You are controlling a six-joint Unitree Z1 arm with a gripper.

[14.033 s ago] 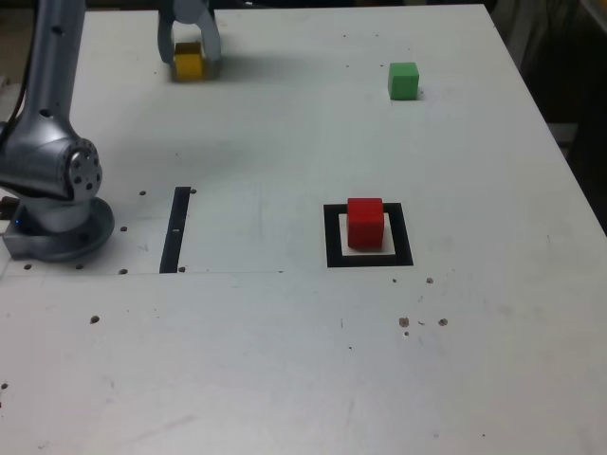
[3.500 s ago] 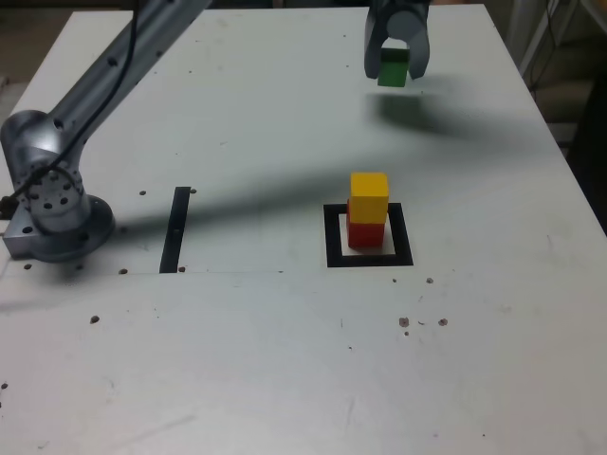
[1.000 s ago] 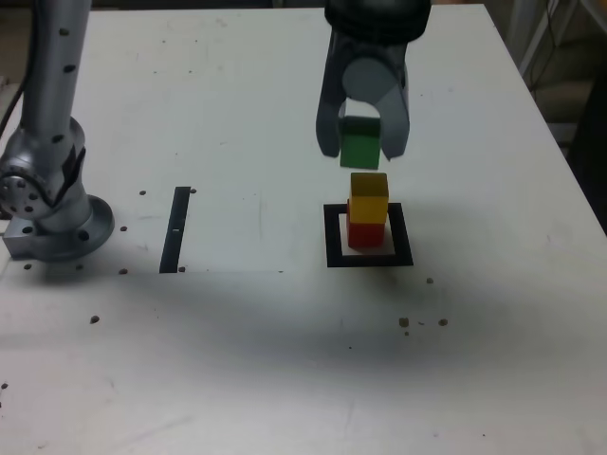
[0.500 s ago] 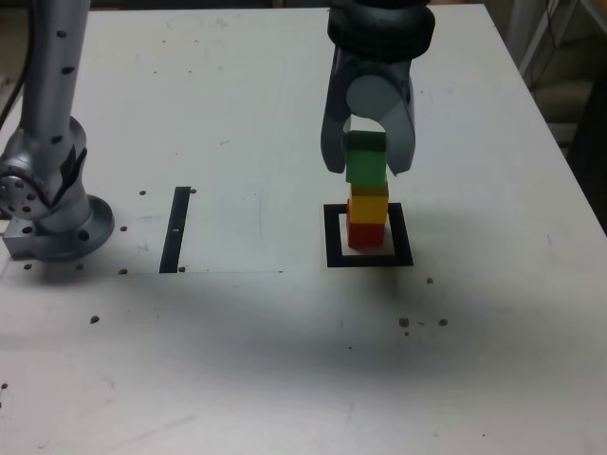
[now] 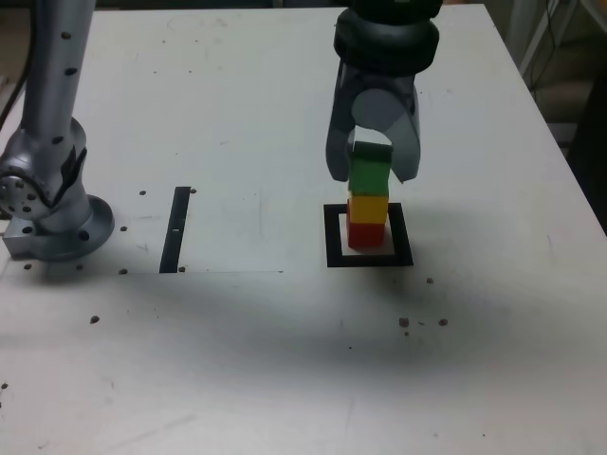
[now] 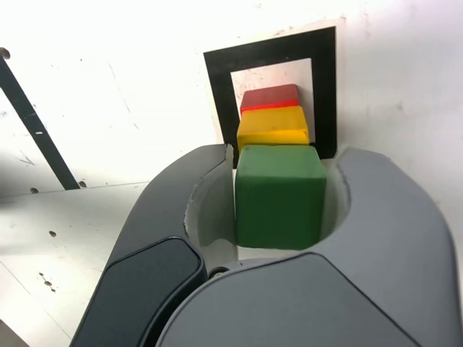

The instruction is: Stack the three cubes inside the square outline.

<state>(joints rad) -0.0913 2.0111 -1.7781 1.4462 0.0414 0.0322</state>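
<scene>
Wrist view puts the green cube point(image 6: 278, 195) at the centre, sitting squarely over the yellow cube point(image 6: 273, 128), with the red cube point(image 6: 269, 97) at the bottom, so all three form one column standing on the pale inside of the square outline point(image 6: 217, 83). From the exterior view the same order shows: green cube point(image 5: 369, 173) on top, yellow cube point(image 5: 368, 207) in the middle, red cube point(image 5: 366, 232) lowest, and the black border of the square outline point(image 5: 332, 237) all around the base of the pile. The gripper point(image 6: 283, 163) straddles the top block, one finger on each side; a thin gap shows between the green face and the curved inner wall on at least one side, so the jaws look slackened rather than clamped, though I cannot tell for sure whether the pads are fully clear of the block. In the exterior view the gripper point(image 5: 372, 177) hangs straight down over the pile, and the arm's base point(image 5: 52, 213) stands well apart toward that view's left, beyond the thin black strip point(image 5: 175, 230) on the white table point(image 5: 285, 360). By my reading the step in hand is the release of the last cube, and the stacking itself looks done. The next move calls for spreading the fingers wider and lifting straight up, with no sideways drift, since a brush against the green block could topple the whole column.
</scene>
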